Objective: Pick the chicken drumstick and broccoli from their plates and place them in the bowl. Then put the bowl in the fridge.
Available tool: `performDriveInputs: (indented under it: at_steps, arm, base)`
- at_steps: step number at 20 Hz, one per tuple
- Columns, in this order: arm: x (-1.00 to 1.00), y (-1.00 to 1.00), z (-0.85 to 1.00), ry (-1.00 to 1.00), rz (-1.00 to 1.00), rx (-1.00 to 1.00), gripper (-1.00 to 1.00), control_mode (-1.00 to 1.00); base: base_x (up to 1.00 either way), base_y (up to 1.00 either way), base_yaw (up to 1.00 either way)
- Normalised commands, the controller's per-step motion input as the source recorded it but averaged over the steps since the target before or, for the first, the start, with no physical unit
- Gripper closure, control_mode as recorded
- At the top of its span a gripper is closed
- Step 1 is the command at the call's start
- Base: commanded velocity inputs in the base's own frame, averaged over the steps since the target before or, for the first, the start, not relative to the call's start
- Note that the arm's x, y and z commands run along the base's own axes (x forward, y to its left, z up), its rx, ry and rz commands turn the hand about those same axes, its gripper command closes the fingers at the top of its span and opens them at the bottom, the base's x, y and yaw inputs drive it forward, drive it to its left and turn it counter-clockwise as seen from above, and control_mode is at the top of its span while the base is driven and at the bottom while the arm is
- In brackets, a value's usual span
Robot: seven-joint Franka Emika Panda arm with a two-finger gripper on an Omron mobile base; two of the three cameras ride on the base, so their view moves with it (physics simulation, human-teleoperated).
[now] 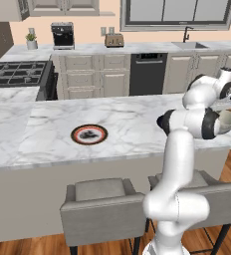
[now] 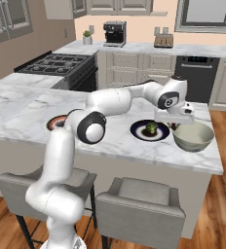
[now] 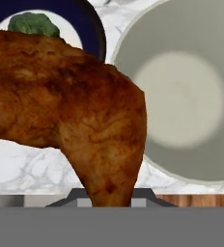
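The reddish-brown chicken drumstick (image 3: 70, 111) hangs in my gripper (image 2: 175, 122), which is shut on it, and takes up most of the hand view. Below it and to one side lies the grey-green bowl (image 3: 181, 96), cream inside and with nothing in it. In the right base view the bowl (image 2: 193, 136) stands at the island's right end, with the gripper just above its left rim. The dark green broccoli (image 2: 151, 128) sits on the dark plate (image 2: 137, 130) left of the bowl. The red-rimmed plate (image 1: 89, 134) lies mid-counter. The fridge is out of view.
Grey stools (image 1: 101, 204) stand against the island's near side. The island's right edge (image 2: 217, 168) runs close to the bowl. A stove (image 1: 18, 73), a coffee machine (image 1: 62, 36) and a toaster (image 1: 114, 40) sit on the back counters.
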Motion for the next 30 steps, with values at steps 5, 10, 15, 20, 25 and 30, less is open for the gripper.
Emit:
performDriveInputs:
  at_steps: [5, 10, 15, 20, 25, 30]
  arm:
    - [0.49, -0.38, -0.16, 0.08, 0.0, 0.04, 1.0, -1.0]
    - [0.35, -0.19, -0.23, 0.06, 0.0, 0.0, 1.0, -1.0]
    - [0.41, -0.15, -0.22, 0.07, 0.0, 0.0, 1.0, -1.0]
    - [0.1, -0.14, -0.03, 0.05, 0.0, 0.0, 1.0, -1.0]
    - [0.07, -0.16, 0.0, 0.08, 0.0, 0.04, -1.0, -1.0]
    - [0.06, -0.16, 0.15, 0.15, 0.0, 0.12, -1.0, -1.0]
  base:
    - [0.0, 0.0, 0.0]
    - [0.0, 0.0, 0.0]
    - [0.0, 0.0, 0.0]
    - [0.0, 0.0, 0.0]
    - [0.0, 0.0, 0.0]
    - [0.0, 0.0, 0.0]
